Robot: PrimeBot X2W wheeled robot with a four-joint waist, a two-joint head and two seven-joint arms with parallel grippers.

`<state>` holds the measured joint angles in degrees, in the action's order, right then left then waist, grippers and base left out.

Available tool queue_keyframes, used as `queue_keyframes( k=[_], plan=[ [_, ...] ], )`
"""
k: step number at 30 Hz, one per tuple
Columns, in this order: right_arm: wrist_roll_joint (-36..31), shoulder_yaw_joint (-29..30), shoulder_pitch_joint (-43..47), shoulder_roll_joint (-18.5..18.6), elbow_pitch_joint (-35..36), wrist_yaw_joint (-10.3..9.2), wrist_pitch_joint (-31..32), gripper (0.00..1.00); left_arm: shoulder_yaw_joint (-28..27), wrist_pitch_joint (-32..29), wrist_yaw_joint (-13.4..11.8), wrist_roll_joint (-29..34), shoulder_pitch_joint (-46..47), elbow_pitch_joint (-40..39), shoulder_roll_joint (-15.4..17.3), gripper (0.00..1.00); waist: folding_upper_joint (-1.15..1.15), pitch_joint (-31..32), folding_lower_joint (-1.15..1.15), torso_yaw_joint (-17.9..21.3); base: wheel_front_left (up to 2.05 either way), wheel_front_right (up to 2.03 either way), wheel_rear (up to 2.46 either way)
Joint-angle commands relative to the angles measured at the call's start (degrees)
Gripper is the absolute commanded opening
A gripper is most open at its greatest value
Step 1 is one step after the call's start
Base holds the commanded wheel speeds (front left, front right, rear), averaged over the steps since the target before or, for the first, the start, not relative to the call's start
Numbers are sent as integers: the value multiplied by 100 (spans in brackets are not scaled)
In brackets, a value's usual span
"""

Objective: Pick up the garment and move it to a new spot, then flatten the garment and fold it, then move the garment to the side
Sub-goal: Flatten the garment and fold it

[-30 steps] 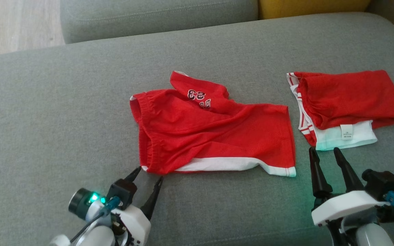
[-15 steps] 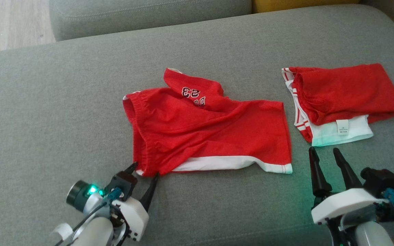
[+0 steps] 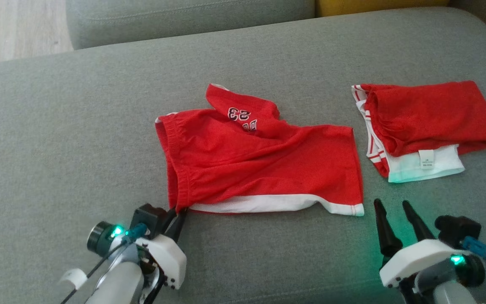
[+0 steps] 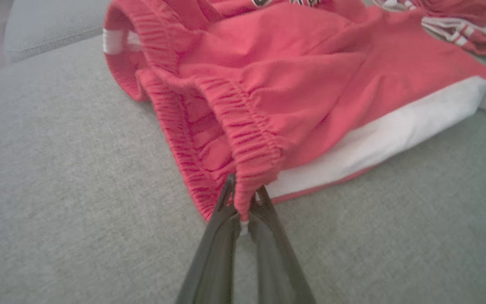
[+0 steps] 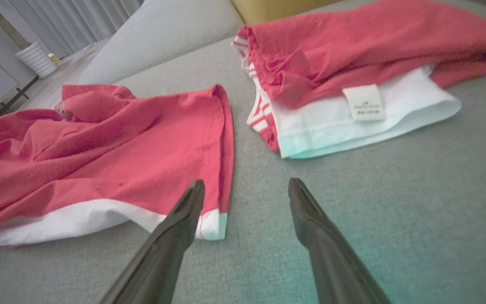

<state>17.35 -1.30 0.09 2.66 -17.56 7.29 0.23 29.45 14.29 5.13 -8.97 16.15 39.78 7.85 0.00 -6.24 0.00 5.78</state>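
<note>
The grey fabric sofa cushion (image 3: 57, 126) is lit evenly by soft daylight (faint shadows); a green glow is cast beside the right tool (image 3: 391, 203); wrist-view edges are blurred.

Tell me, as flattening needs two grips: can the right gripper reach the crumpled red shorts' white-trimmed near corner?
Probably yes: the right gripper is open, only bare grey cushion between it and the shorts' corner.

Free room and obstacles on the grey seat cushion (image 3: 57, 147): bare fabric left of the red shorts (image 3: 260, 164) and along the near edge before them; a narrow bare strip parts the shorts from the folded red-and-white garment (image 3: 428, 122) at right; the back cushion (image 3: 184, 17) closes the far side, beyond a bare band
</note>
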Motion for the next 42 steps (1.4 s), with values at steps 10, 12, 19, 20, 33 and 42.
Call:
queue_keyframes(
  k=[10, 12, 19, 20, 33, 42],
  plan=[
    [536, -418, -466, 22, -632, 20, 135, 100, -279, 71, 57, -221, 132, -545, 24, 0, 0, -6, 0, -184, 0, 0, 0],
    [632, -459, -577, 22, -834, 20, 147, 100, -252, 71, 63, -223, 136, -581, 21, 0, 0, -15, 0, -226, 0, 0, 0],
    [931, -679, -894, 22, -1438, 20, 181, 100, -224, 71, 70, -277, 155, -691, 14, 0, 0, -51, 0, -355, 0, 0, 0],
    [935, -698, -925, 22, -1505, 20, 178, 100, -217, 71, 69, -282, 156, -701, 14, 0, 0, -55, 0, -370, 0, 0, 0],
    [447, -720, -1045, 40, -1307, 20, 268, 0, -220, 55, 30, -433, 128, -713, 51, 0, 0, 168, 0, -392, 0, 0, 0],
    [368, -945, -1338, 692, 81, 20, 1074, 0, -327, -193, 95, -783, 138, -1211, 122, 0, 0, 613, 0, -361, 0, 0, 0]
  ],
)
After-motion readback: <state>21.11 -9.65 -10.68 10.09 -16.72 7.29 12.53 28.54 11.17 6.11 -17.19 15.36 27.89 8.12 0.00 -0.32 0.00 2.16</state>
